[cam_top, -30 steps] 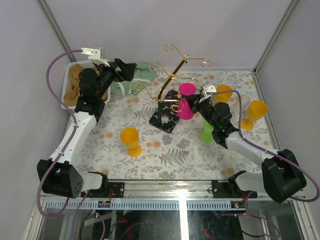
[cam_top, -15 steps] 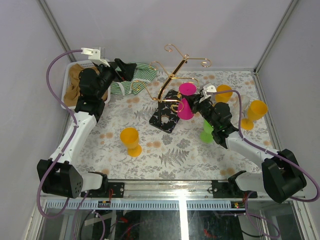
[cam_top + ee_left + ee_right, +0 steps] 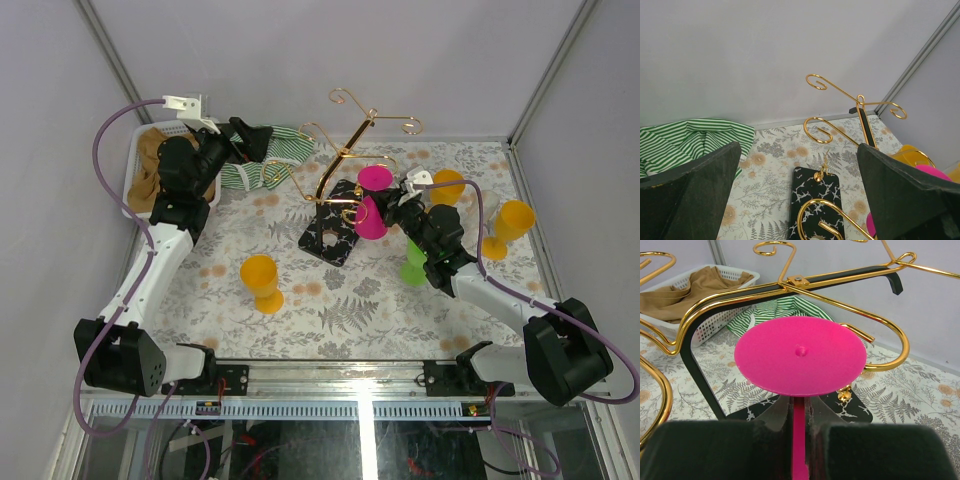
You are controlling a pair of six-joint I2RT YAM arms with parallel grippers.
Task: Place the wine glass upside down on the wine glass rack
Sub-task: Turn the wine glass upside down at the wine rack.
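My right gripper (image 3: pixel 393 208) is shut on the stem of a pink wine glass (image 3: pixel 374 180) and holds it upside down, foot up, bowl (image 3: pixel 371 222) below. In the right wrist view the round pink foot (image 3: pixel 800 355) sits just above the shut gripper (image 3: pixel 799 426), in front of and below a gold arm of the wine glass rack (image 3: pixel 790 284). The gold rack (image 3: pixel 345 150) stands on its black speckled base (image 3: pixel 333 238) mid-table. My left gripper (image 3: pixel 252 140) is open and empty at the back left; its wrist view (image 3: pixel 799 150) looks at the rack's hooks (image 3: pixel 820 127).
An orange glass (image 3: pixel 262 280) stands front left. Two more orange glasses (image 3: pixel 447 186) (image 3: pixel 510 225) and a green one (image 3: pixel 415 265) stand at the right by my right arm. A white basket (image 3: pixel 134 190) with brown cloth and a green striped cloth (image 3: pixel 285 145) lie back left.
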